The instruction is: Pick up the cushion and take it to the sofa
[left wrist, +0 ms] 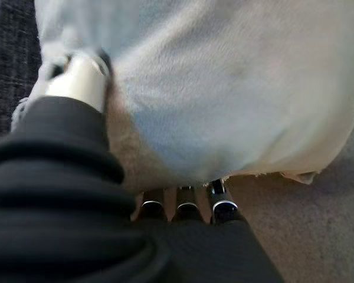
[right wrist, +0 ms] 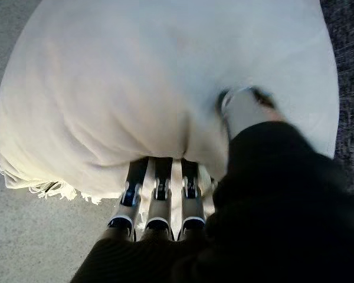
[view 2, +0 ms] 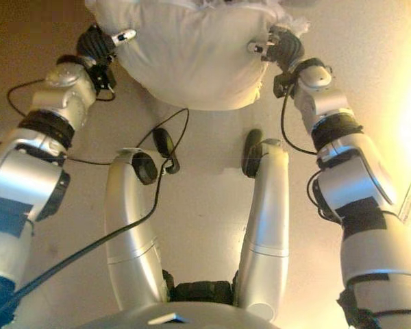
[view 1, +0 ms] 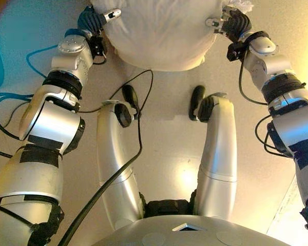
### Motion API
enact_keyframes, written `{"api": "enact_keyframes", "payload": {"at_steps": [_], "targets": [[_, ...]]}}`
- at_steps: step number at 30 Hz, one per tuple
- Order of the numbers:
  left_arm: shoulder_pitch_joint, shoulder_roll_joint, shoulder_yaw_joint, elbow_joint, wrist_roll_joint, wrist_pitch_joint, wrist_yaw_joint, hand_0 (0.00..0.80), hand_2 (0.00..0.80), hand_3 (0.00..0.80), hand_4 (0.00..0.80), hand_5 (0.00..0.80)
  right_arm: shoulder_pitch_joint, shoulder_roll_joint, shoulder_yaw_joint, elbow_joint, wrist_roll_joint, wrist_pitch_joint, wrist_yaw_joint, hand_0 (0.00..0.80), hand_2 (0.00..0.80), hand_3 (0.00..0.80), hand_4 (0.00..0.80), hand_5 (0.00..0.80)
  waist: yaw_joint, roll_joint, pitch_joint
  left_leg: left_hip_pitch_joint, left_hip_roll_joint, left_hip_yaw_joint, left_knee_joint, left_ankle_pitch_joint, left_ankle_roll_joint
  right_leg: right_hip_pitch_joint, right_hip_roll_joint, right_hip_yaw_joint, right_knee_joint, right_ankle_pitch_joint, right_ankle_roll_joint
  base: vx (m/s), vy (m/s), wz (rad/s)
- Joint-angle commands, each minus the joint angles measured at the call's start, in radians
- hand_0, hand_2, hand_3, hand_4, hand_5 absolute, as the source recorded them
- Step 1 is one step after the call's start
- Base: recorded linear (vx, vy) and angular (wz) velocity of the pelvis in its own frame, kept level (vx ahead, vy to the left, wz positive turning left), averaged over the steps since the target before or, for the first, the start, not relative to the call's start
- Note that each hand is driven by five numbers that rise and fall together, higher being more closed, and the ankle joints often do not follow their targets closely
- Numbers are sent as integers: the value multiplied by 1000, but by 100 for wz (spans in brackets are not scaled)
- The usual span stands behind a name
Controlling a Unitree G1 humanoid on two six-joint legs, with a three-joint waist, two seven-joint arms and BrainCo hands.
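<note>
White cushion [view 1: 159, 36] between both hands — dark sofa fabric [left wrist: 12, 65] in wrist views only.

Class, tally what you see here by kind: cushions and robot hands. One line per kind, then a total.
Cushion: 1
Hands: 2, left hand and right hand, each gripping one side of the cushion
Total: 3

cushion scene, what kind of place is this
Probably a living room: a white cushion held between the left hand and right hand, smooth pale floor, and dark woven upholstery, maybe a sofa.
</note>
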Motion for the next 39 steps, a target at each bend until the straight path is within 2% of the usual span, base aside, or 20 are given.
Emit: {"api": "enact_keyframes", "payload": {"at_steps": [1, 14, 21, 24, 30, 35, 39], "targets": [[-97, -48, 4, -31, -16, -44, -36, 800, 800, 800, 800, 800, -120, 119, 48, -63, -13, -17, 51, 800, 800, 800, 800, 800, -16, 40, -9, -7, -28, 20, 45, -56, 34, 47, -16, 19, -238, 194, -34, 0, 0, 0], [-100, -52, -2, -37, -27, -79, -31, 800, 800, 800, 800, 800, -125, 117, 47, -46, -41, -36, -6, 800, 800, 800, 800, 800, -15, 43, -9, -17, -32, 18, 33, -39, 29, 40, -5, 13, -243, 197, -41, -1, -2, 0], [-72, -64, 16, -80, -66, -183, -58, 800, 800, 800, 800, 800, -91, 127, 9, -77, -46, -117, -132, 800, 800, 800, 800, 800, -17, 35, -9, 19, -39, 10, -23, -25, 20, 77, 3, -1, -290, 209, -37, -7, -14, 2], [-22, -76, 39, -126, -89, -264, -40, 800, 800, 800, 800, 800, -26, 144, -29, -126, -36, -184, -185, 800, 800, 800, 800, 800, -21, 24, -9, 75, -35, 6, -80, -11, 8, 135, 16, -9, -336, 222, -29, 0, -17, -7], [160, -110, 97, -294, 35, -403, 90, 800, 800, 800, 800, 800, 194, 169, -106, -289, -98, -288, -261, 800, 800, 800, 800, 800, -28, 0, -9, 235, -19, 3, -205, 18, -17, 295, 37, -21, -440, 248, -1, 0, -37, -5], [290, -140, 129, -413, 128, -446, 176, 800, 800, 800, 800, 800, 355, 193, -152, -418, -113, -368, -302, 800, 800, 800, 800, 800, -28, -17, -9, 408, -9, 8, -352, 57, -32, 466, 36, -43, -558, 270, 21, 4, -82, -1], [403, -159, 152, -506, 192, -431, 213, 800, 800, 800, 800, 800, 482, 216, -180, -538, -143, -356, -319, 800, 800, 800, 800, 800, -24, -30, -9, 608, -19, 11, -508, 93, -31, 662, 26, -75, -716, 294, 33, 67, -76, 4]]}}
